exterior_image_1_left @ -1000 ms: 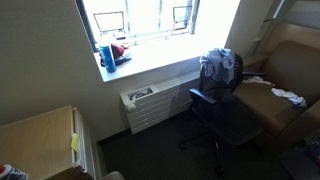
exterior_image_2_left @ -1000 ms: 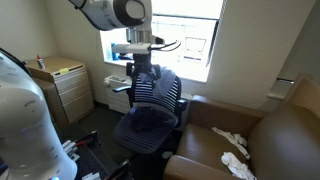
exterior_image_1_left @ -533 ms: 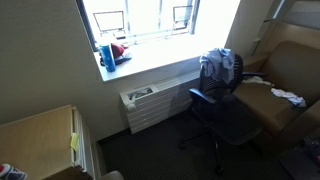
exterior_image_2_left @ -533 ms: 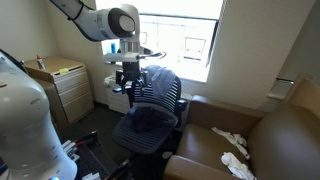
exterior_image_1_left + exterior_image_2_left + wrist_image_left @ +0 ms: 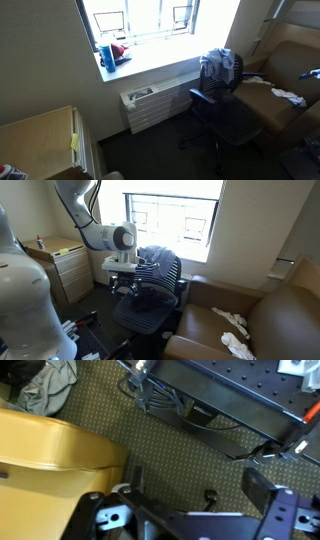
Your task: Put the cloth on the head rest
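Note:
A grey striped cloth (image 5: 220, 65) lies draped over the top of the black office chair's (image 5: 225, 115) back, and it also shows in an exterior view (image 5: 157, 264). My gripper (image 5: 122, 278) hangs low beside the chair, apart from the cloth. In the wrist view my gripper (image 5: 193, 482) is open and empty, with the jaws spread wide over patterned carpet. A dark bundle (image 5: 150, 300) lies on the chair seat.
A brown couch (image 5: 260, 325) with white rags (image 5: 232, 330) stands next to the chair. A radiator (image 5: 150, 105) sits under the window sill. A wooden cabinet (image 5: 65, 265) is behind the arm. In the wrist view a tan surface (image 5: 50, 445) and a black frame (image 5: 220, 390) lie below.
My gripper has moved down from the chair's head rest and away to the chair's side. The cloth stays draped on the chair back.

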### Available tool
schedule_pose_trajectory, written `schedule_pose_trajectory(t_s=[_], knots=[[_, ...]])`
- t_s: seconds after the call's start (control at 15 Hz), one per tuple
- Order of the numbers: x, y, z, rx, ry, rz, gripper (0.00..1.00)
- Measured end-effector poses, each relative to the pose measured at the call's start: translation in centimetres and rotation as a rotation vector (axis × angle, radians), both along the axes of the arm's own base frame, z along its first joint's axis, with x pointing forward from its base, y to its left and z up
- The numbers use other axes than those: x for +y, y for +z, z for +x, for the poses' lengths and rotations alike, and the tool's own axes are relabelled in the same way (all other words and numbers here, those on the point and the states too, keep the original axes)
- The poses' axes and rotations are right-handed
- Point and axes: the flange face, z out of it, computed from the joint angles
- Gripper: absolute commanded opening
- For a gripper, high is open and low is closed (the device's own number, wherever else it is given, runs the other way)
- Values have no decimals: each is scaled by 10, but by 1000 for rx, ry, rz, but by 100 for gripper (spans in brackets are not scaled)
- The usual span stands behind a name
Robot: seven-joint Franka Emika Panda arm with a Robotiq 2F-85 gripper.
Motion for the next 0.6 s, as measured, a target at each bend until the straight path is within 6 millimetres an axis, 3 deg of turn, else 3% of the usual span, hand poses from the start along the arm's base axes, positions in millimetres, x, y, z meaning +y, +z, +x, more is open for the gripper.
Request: schedule_pose_trajectory(t_s=[0.27, 0.4, 0.6], knots=[[50, -60, 16, 110, 86, 177, 100], [71, -72, 31, 145, 117, 262, 100], [77, -73, 41, 152, 127, 281, 100]])
